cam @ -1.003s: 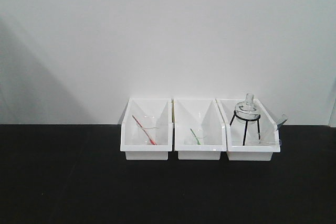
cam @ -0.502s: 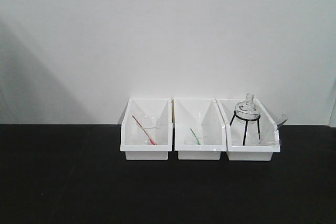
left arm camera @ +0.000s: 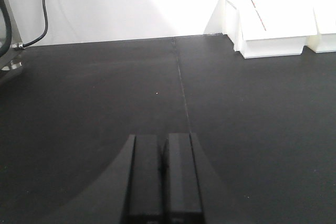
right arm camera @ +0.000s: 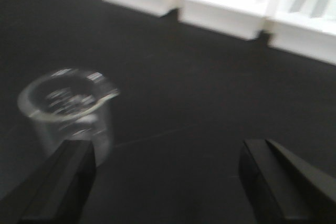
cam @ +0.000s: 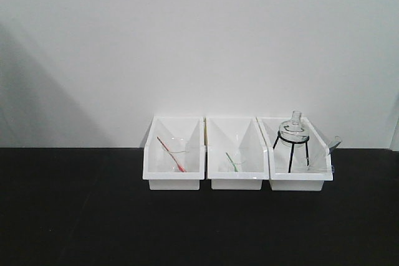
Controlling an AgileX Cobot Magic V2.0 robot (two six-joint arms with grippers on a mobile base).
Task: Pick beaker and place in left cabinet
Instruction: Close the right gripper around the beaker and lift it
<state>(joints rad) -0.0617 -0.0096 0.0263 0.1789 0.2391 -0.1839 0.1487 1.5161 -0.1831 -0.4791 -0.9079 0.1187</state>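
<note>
Right wrist view: black countertop (right arm camera: 173,93) stretches from the right gripper (right arm camera: 167,153), jaws wide apart, to the white bins (right arm camera: 220,17) along its far edge. The beaker (right arm camera: 68,111), clear, upright and blurred, stands on it just beside one finger. The left gripper (left arm camera: 164,150) has its fingers pressed together

- Countertop (cam: 93,216): runs up to the wall (cam: 187,42) behind it.
- Left bin (cam: 174,182), middle bin (cam: 237,182), right bin (cam: 298,183): side by side on the countertop, at the wall.
- Flask (cam: 293,130): on tripod stand (cam: 290,154), in right bin.
- Beaker (right arm camera: 68,111): upright on countertop, before the bins, well apart.
</note>
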